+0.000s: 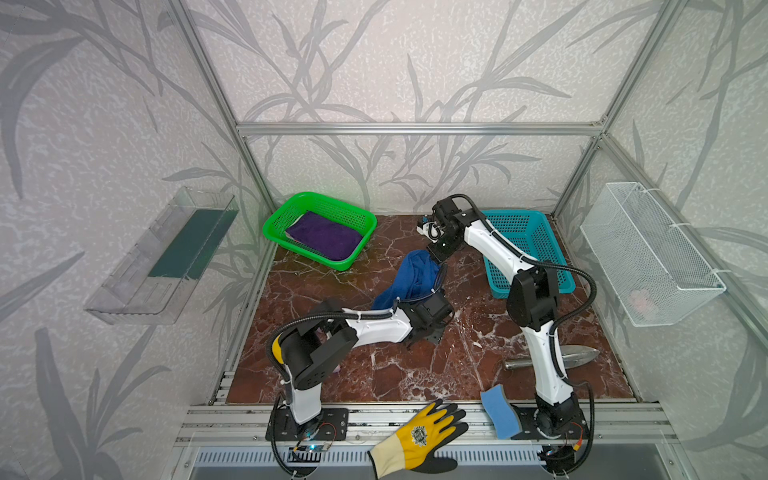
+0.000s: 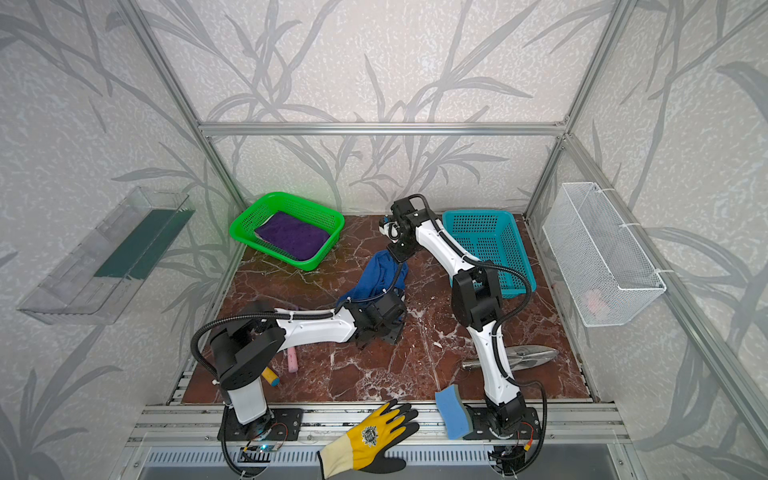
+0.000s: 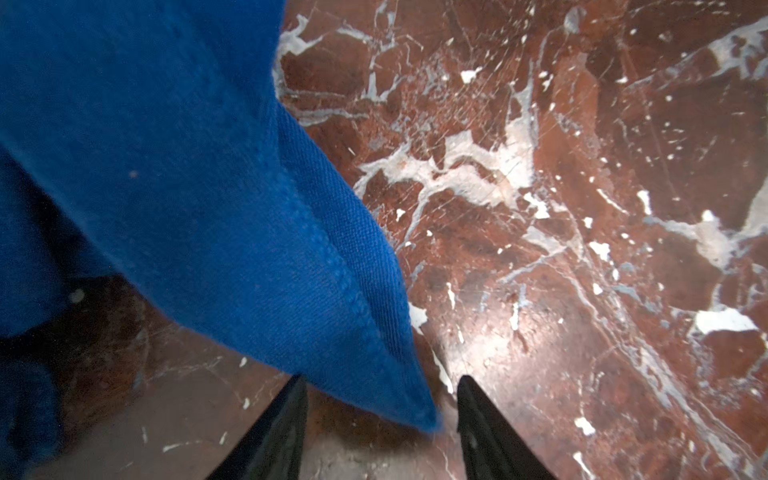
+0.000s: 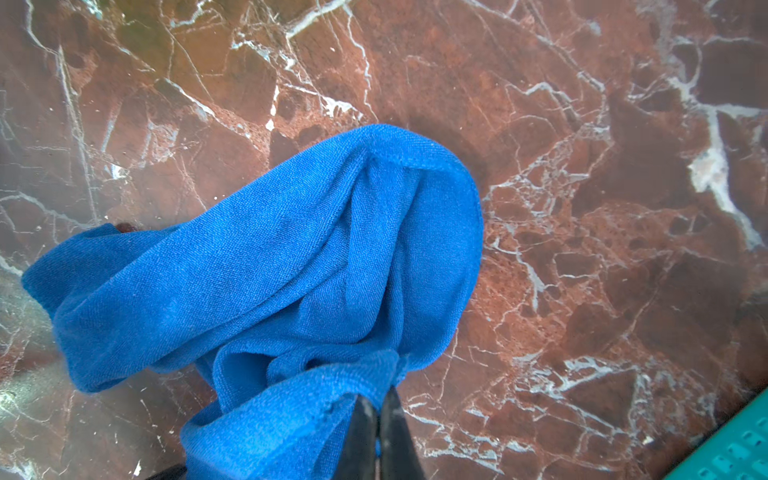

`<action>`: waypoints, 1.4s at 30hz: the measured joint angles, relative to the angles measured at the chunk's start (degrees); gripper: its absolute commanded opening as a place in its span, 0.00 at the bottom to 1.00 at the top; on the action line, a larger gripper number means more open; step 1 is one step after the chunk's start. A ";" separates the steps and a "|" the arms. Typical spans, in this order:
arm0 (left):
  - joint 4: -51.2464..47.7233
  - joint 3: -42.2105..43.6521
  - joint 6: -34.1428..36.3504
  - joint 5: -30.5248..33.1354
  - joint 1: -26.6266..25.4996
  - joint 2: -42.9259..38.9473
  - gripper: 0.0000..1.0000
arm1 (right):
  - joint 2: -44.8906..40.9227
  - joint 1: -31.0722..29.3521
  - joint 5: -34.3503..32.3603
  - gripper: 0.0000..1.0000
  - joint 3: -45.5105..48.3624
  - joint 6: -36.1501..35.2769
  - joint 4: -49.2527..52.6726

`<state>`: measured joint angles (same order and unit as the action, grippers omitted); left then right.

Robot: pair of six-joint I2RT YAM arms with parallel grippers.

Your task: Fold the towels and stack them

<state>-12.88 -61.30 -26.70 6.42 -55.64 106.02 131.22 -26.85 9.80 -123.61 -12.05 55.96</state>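
Over table (image 1: 386, 374), right arm (image 1: 486, 243) raised, right jaws pinching blue towel (image 1: 415, 270); left jaws apart around corner.

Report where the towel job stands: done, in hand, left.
Done: the purple towel lies folded flat in the green basket, a pale cloth edge showing beneath it, likely another towel. In hand: the blue towel, bunched, is pinched by the shut right gripper over the marble table; the open left gripper straddles one corner without clamping it. Left: fold the blue towel and stack it on the purple one.
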 measured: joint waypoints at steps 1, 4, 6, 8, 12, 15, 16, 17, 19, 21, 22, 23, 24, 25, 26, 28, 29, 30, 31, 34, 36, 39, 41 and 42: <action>-0.09 -0.37 -0.04 0.28 -0.02 0.55 0.53 | 0.00 0.00 -0.15 0.00 0.00 -0.02 0.00; -0.46 -1.11 -0.22 0.81 -0.02 1.03 0.44 | 0.00 0.00 -0.66 0.00 0.00 -0.15 0.02; -0.59 -1.16 -0.24 1.22 -0.02 1.14 0.31 | 0.00 0.00 -0.94 0.00 0.00 -0.20 0.02; -0.72 -1.25 -0.76 1.57 0.00 1.25 0.16 | 0.00 0.00 -1.25 0.00 0.00 -0.20 0.04; -1.09 -1.66 -0.81 2.14 -0.02 1.49 0.00 | 0.00 0.00 -1.84 0.00 0.00 -0.22 0.04; -1.73 -1.70 -1.05 2.97 -0.02 1.46 0.00 | 0.00 0.00 -2.05 0.00 0.00 -0.22 0.04; -1.97 -1.73 -1.05 3.43 -0.02 1.44 0.00 | 0.00 0.00 -2.21 0.00 0.00 -0.22 0.04; -2.49 -1.73 -1.05 4.13 -0.02 1.33 0.00 | 0.00 0.00 -2.38 0.00 0.00 -0.20 0.04; -4.66 -1.73 -0.90 6.01 -0.02 0.72 0.00 | 0.00 0.02 -2.51 0.00 0.00 -0.11 0.04; -7.67 -1.73 -0.22 8.39 0.17 -1.09 0.00 | -0.11 0.20 -2.54 0.00 0.28 0.15 -0.24; -9.20 -1.77 0.20 9.60 0.39 -2.54 0.00 | -0.44 0.35 -2.51 0.00 0.81 0.31 -0.57; -10.82 -1.99 0.81 10.71 0.70 -4.22 0.00 | -0.85 0.59 -2.47 0.00 1.42 0.50 -0.83; -12.52 -2.47 1.36 11.82 1.16 -6.14 0.00 | -1.49 0.87 -2.40 0.00 2.14 0.76 -1.11; -14.14 -3.28 2.01 12.92 1.97 -8.28 0.00 | -2.29 1.27 -2.29 0.00 3.02 1.09 -1.70; -15.30 -4.11 2.67 13.73 2.89 -10.01 0.00 | -3.13 1.66 -2.27 0.00 3.69 1.40 -2.12; -17.16 -6.21 4.20 15.87 5.62 -14.29 0.00 | -5.79 2.56 -2.10 0.00 5.31 1.75 -3.08; -17.57 -6.93 5.09 16.79 6.95 -16.17 0.00 | -6.97 2.91 -2.05 0.00 5.73 1.88 -3.39; -17.92 -7.65 6.05 17.68 8.44 -18.12 0.00 | -8.57 3.23 -2.01 0.00 6.05 2.05 -3.85; -18.51 -8.39 6.97 18.29 9.97 -19.82 0.00 | -10.32 3.52 -1.97 0.00 6.38 2.21 -4.57; -20.70 -11.67 9.79 19.69 14.75 -22.71 0.00 | -15.82 4.35 -2.19 0.00 7.17 2.51 -6.88; -22.12 -14.80 12.11 20.50 17.59 -23.02 0.00 | -19.74 4.48 -2.32 0.00 8.15 2.67 -8.74; -24.17 -20.61 16.11 21.00 21.05 -22.62 0.00 | -24.79 4.72 -2.32 0.00 8.52 3.02 -11.13; -25.31 -25.62 18.45 21.07 23.04 -21.99 0.00 | -27.47 4.74 -2.27 0.00 8.33 3.06 -12.22; -25.77 -28.35 19.87 21.09 23.85 -21.68 0.00 | -28.65 4.76 -2.25 0.00 8.07 3.04 -12.57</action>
<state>-38.65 -89.65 -6.83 27.51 -31.79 84.33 102.56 -22.09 7.55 -115.55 -9.02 43.40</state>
